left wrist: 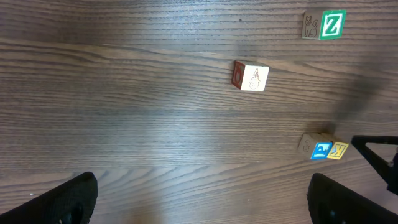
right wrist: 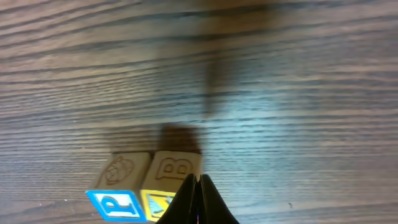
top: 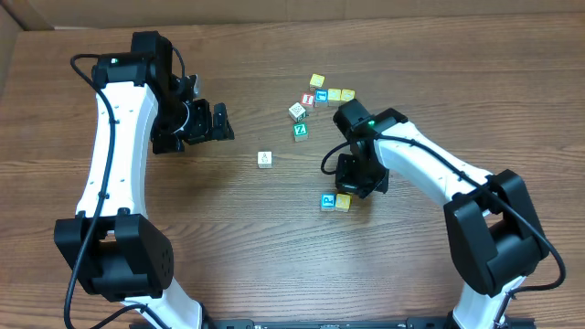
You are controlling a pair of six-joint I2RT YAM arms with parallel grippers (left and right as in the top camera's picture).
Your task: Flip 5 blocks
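**Step in hand (judged): tip the pale yellow block (right wrist: pixel 176 169) onto another face with the right gripper (right wrist: pixel 198 186)**

**Status**
- Right gripper: jaws closed on nothing, with both fingers pressed together into one narrow point. In the right wrist view the point sits at the 3 o'clock edge of the pale yellow block. Whether it touches the block cannot be told.
- Left gripper (top: pixel 219 123): jaws wide apart and empty, at 9 o'clock on the table (top: pixel 274 256), well apart from every block.
- Teal-blue block (top: pixel 327 201): touches the pale yellow block on its 9 o'clock side. The pair lies at 4 o'clock from the table centre.
- White block (top: pixel 265 159): alone, near the centre.
- Green Z block (top: pixel 300 131) and second white block (top: pixel 297 111): at 1 o'clock from the lone white block.

**Procedure**
1. Keep the jaws closed. The single point is narrow enough to act on one cube.
2. Engage the cube high, near an upper edge. A low push is likely to slide it rather than roll it.
3. Drive along the shared face, toward 12 or 6 o'clock, not toward 9 o'clock, so the teal-blue block is not shoved.
4. Lift clear once the cube passes its balance point.

**Caution**
The cubes look light and may skid on the smooth wood. Move slowly and check that a new face is up
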